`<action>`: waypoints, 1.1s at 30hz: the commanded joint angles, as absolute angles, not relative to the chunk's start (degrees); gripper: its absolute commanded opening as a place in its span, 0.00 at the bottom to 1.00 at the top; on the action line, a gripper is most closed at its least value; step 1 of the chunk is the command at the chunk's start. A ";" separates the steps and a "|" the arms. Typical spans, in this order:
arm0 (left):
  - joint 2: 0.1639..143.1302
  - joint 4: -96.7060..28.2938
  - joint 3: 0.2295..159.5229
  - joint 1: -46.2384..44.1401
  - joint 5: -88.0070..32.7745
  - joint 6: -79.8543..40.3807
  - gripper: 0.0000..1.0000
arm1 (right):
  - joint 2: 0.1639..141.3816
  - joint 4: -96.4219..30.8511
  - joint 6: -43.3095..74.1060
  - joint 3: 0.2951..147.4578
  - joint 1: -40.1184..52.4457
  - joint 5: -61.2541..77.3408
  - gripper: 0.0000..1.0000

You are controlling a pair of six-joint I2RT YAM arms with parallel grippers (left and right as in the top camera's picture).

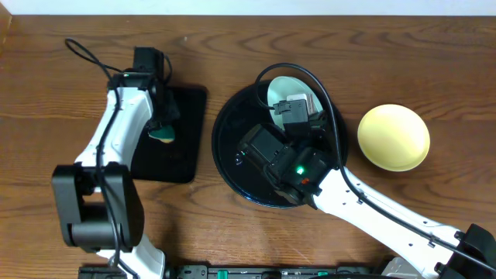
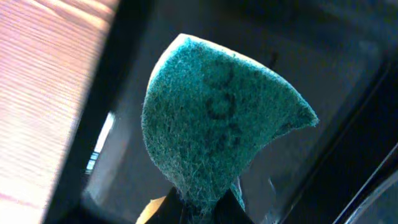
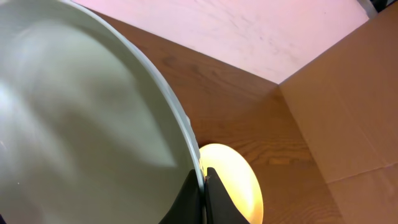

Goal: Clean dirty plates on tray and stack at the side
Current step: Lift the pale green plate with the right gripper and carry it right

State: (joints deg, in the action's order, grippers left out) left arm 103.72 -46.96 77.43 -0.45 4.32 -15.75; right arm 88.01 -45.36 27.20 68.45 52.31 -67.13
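My right gripper [image 3: 203, 186] is shut on the rim of a pale blue-green plate [image 3: 81, 118] and holds it tilted over the round black tray [image 1: 229, 132]. From overhead the plate [image 1: 285, 91] shows at the tray's far side, partly hidden by the right gripper [image 1: 298, 116]. A pale yellow plate [image 1: 393, 137] lies on the wood to the right of the tray; it also shows in the right wrist view [image 3: 233, 180]. My left gripper [image 2: 202, 208] is shut on a green sponge [image 2: 217, 124] above the small black rectangular tray [image 1: 174, 136]. The sponge shows overhead [image 1: 162, 136]. A third plate is not visible.
A cardboard box wall [image 3: 348, 112] stands to the right in the right wrist view. The rectangular tray [image 2: 124, 81] fills the left wrist view under the sponge. Cables [image 1: 85, 54] run over the table behind the left arm.
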 commanded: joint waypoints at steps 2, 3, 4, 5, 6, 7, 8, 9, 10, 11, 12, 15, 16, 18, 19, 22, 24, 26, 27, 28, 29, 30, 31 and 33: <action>103.42 -46.98 77.14 -0.32 1.50 -13.54 0.08 | 86.85 -45.08 30.50 68.69 52.56 -69.54 0.01; 103.42 -46.98 77.14 -0.30 1.50 -13.54 0.11 | 86.85 -45.08 31.18 68.69 52.51 -69.06 0.01; 103.42 -47.03 77.14 -0.27 1.50 -13.54 0.16 | 86.85 -45.04 31.79 68.69 52.38 -68.14 0.01; 103.42 -47.03 77.14 -0.27 1.50 -13.54 0.26 | 86.85 -45.04 32.84 68.69 52.03 -66.43 0.01; 103.42 -47.00 77.14 -0.27 1.50 -13.56 0.39 | 86.85 -45.04 33.82 68.69 51.55 -64.45 0.01; 103.42 -47.00 77.14 -0.27 1.50 -13.56 0.50 | 86.85 -45.01 34.63 68.69 50.87 -61.82 0.01; 103.42 -47.00 77.14 -0.27 1.50 -13.56 0.62 | 86.85 -45.01 35.48 68.69 50.06 -58.81 0.01; 103.42 -47.00 77.14 -0.27 1.50 -13.56 0.68 | 86.85 -45.04 36.25 68.69 49.23 -56.14 0.01; 103.42 -47.00 77.14 -0.27 1.50 -13.54 0.70 | 86.83 -45.01 36.73 68.69 48.31 -53.41 0.01; 103.42 -47.00 77.17 -0.27 1.48 -13.56 0.73 | 86.78 -45.01 37.19 68.69 47.31 -50.68 0.01; 103.39 -47.03 77.32 -0.27 1.50 -13.56 0.73 | 86.61 -45.04 37.32 68.69 45.87 -47.31 0.01; 103.18 -47.97 78.65 -0.27 1.45 -13.56 0.75 | 85.56 -45.06 37.32 68.69 42.48 -41.10 0.01; 102.76 -49.19 79.88 -0.27 1.45 -13.56 0.75 | 84.64 -45.08 37.28 68.69 40.80 -38.63 0.01; 101.58 -50.39 81.32 -0.30 1.08 -13.56 0.76 | 82.76 -45.08 37.23 68.69 37.95 -34.76 0.01; 100.77 -50.76 81.87 -0.30 0.32 -13.54 0.76 | 81.76 -45.10 37.21 68.69 36.45 -32.75 0.01; 96.01 -50.96 82.50 -0.30 -4.95 -13.52 0.77 | 77.06 -45.28 35.27 68.69 28.93 -23.51 0.01; 93.43 -50.94 82.50 -0.34 -9.19 -13.50 0.77 | 74.72 -46.02 34.48 68.69 24.08 -18.39 0.01; 91.46 -50.96 82.48 -0.34 -12.64 -13.50 0.77 | 72.49 -47.88 34.46 68.69 17.34 -13.06 0.01; 91.05 -50.96 82.48 -0.34 -13.45 -13.50 0.77 | 71.92 -48.80 34.46 68.69 14.81 -11.27 0.01; 90.85 -51.00 82.48 -0.34 -14.28 -13.50 0.77 | 71.44 -49.93 34.46 68.69 11.86 -9.37 0.01; 90.85 -51.07 82.48 -0.34 -14.85 -13.52 0.77 | 71.13 -51.37 34.46 68.69 8.40 -7.49 0.01; 90.89 -51.20 82.37 -0.34 -15.05 -13.52 0.77 | 71.13 -52.93 34.46 68.69 4.93 -6.09 0.01; 90.94 -51.20 82.17 -0.34 -15.03 -13.52 0.77 | 71.16 -53.91 34.46 68.66 2.68 -5.41 0.01; 90.98 -51.18 81.62 -0.34 -15.00 -13.52 0.77 | 71.40 -56.60 34.44 68.42 -3.49 -3.95 0.01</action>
